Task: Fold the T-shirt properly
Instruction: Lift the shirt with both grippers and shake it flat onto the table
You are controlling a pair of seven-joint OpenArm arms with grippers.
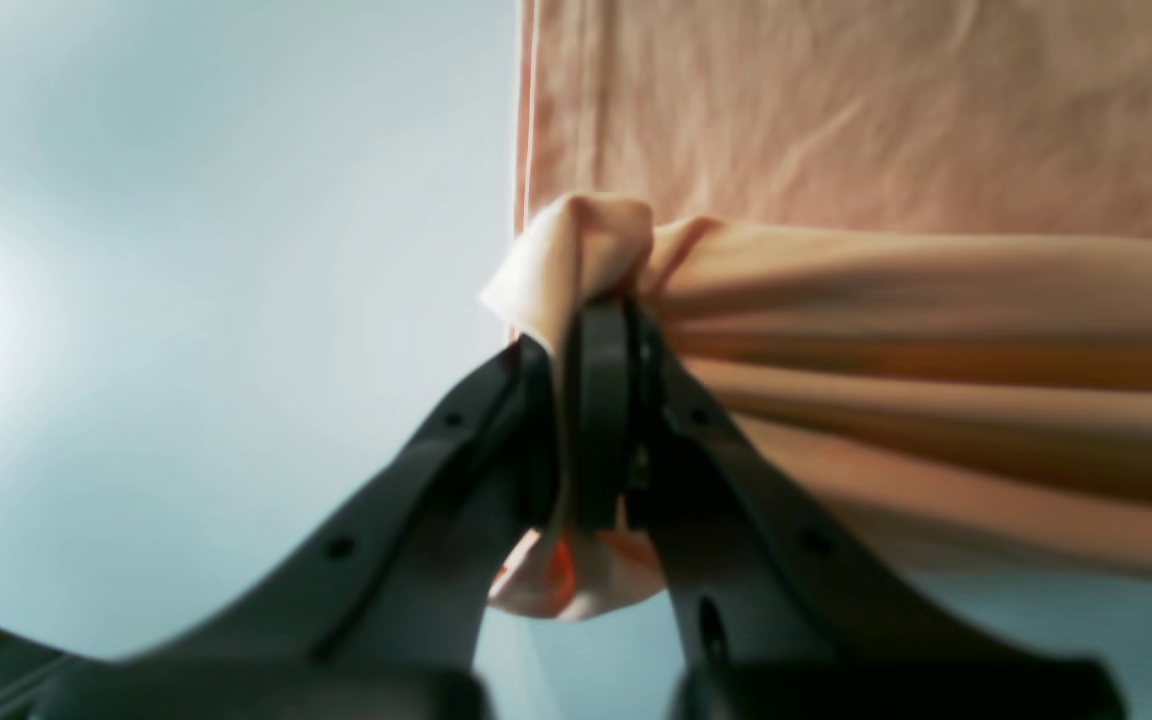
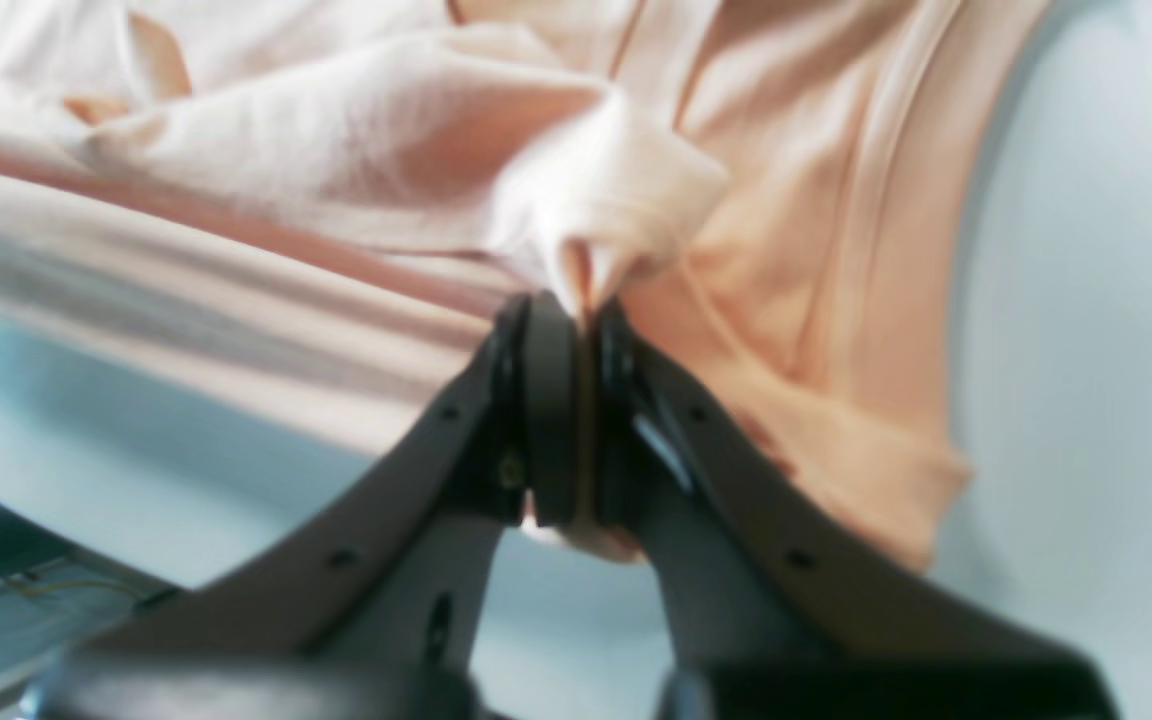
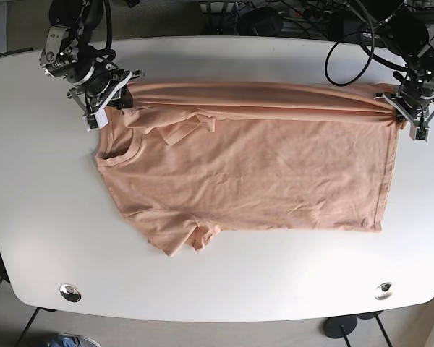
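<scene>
A peach T-shirt (image 3: 260,173) lies on the white table (image 3: 217,289), collar to the left and hem to the right, with one sleeve at the front left. Its far edge is pulled taut between my two grippers. My right gripper (image 3: 107,103) is shut on the far shoulder corner; in the right wrist view (image 2: 586,315) bunched fabric (image 2: 596,190) sticks out past the closed fingers. My left gripper (image 3: 406,114) is shut on the far hem corner; in the left wrist view (image 1: 604,305) a fold of cloth (image 1: 586,240) is pinched between the fingers.
Black cables (image 3: 296,14) lie beyond the table's back edge. Two round metal fittings sit near the front corners, one on the left (image 3: 70,292) and one on the right (image 3: 383,290). Bare white tabletop surrounds the shirt.
</scene>
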